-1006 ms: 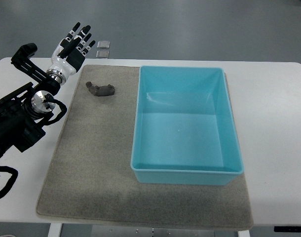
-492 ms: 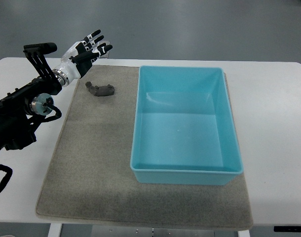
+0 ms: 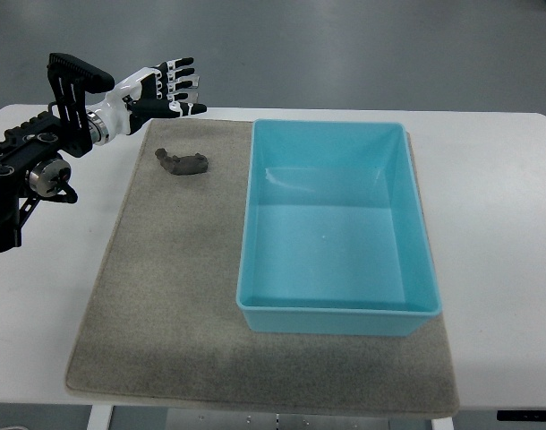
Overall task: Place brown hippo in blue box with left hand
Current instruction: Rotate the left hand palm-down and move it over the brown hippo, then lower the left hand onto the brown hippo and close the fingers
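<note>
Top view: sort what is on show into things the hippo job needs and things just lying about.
Needed:
- brown hippo, lying on the mat
- blue box, empty
- left hand, fingers spread, holding nothing

Lying about:
- grey mat
- white table

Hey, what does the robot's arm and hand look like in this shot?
Only the left arm shows. It is mostly black, built of blocky links with a round silver joint cap and a black cable loop beside it. A silver ring sits at the wrist. The left hand has a white shell and black fingers with white segments. No right arm is visible.
</note>
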